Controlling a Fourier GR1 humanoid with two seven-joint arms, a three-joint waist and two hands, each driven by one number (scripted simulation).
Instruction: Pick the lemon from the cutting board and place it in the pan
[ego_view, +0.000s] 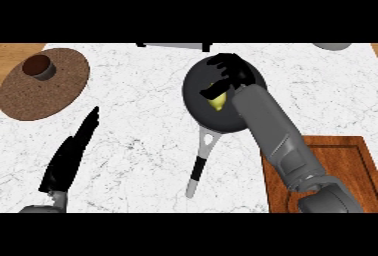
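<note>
one yellow lemon (216, 101) lies in one dark round pan (198, 95), right hand (229, 72) curled round it; left hand (70, 157) flat, fingers straight; one wooden cutting board (336, 165).

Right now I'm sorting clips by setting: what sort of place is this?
Most likely a kitchen counter: a white marble top carries a dark pan with a lemon in it, a wooden cutting board and a round cork mat.

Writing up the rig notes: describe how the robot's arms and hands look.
Both forearms are grey, smooth, rounded casings with panel seams and a bulkier joint near the lower edge. Each ends in a black hand: the right hand and the left hand. No cables or markings show.
</note>
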